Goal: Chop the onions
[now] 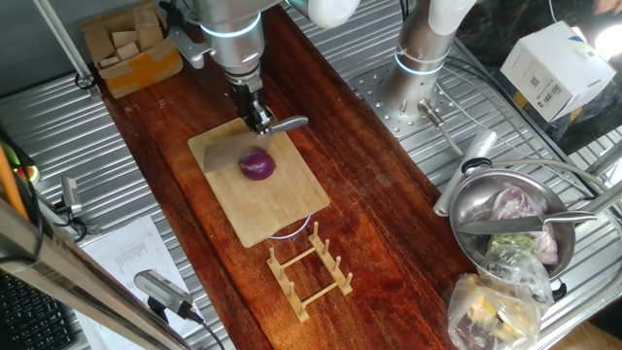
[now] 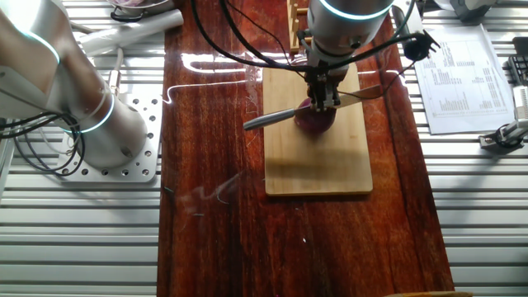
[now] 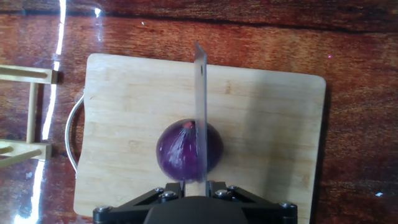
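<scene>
Robot lab: ribbed metal benches [image 1: 544, 321], second arm base [image 2: 107, 132], printed sheets [image 2: 462, 78].

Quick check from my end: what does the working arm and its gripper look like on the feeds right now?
The arm is glossy silver-white with a glowing cyan ring at the joint. Black cables loop around its wrist. The gripper is small, black and two-fingered; in the hand view its base shows as a black bracket with silver screw heads.

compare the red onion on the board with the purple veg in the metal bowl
The red onion is round, glossy and dark purple; the bowl vegetable is paler, purple-white and crinkled. The onion sits on the bamboo board under the knife; the other lies in the steel bowl. Both are purplish.
</scene>
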`<action>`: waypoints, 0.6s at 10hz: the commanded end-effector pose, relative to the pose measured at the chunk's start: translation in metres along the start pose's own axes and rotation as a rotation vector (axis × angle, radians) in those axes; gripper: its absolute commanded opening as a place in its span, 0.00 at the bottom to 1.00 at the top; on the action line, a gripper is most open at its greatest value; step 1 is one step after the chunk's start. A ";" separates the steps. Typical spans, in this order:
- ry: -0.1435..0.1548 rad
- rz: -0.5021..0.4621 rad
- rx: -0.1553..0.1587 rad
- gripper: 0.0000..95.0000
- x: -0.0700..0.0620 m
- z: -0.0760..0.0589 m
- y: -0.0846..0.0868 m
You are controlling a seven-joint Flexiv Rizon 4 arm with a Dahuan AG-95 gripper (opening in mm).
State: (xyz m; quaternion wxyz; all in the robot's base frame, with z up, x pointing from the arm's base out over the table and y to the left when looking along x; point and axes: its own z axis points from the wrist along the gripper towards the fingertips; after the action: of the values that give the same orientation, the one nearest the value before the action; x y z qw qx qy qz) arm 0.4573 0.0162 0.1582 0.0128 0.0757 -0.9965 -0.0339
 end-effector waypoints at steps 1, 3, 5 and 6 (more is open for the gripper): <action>0.000 0.000 0.000 0.00 0.000 0.000 0.000; -0.001 -0.001 0.000 0.00 0.000 0.000 0.000; -0.001 0.000 0.000 0.00 0.000 0.001 0.000; -0.002 -0.001 0.000 0.00 -0.001 0.002 0.000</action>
State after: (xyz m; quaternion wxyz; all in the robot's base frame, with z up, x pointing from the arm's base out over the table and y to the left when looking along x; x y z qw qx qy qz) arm 0.4582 0.0163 0.1579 0.0113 0.0772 -0.9964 -0.0332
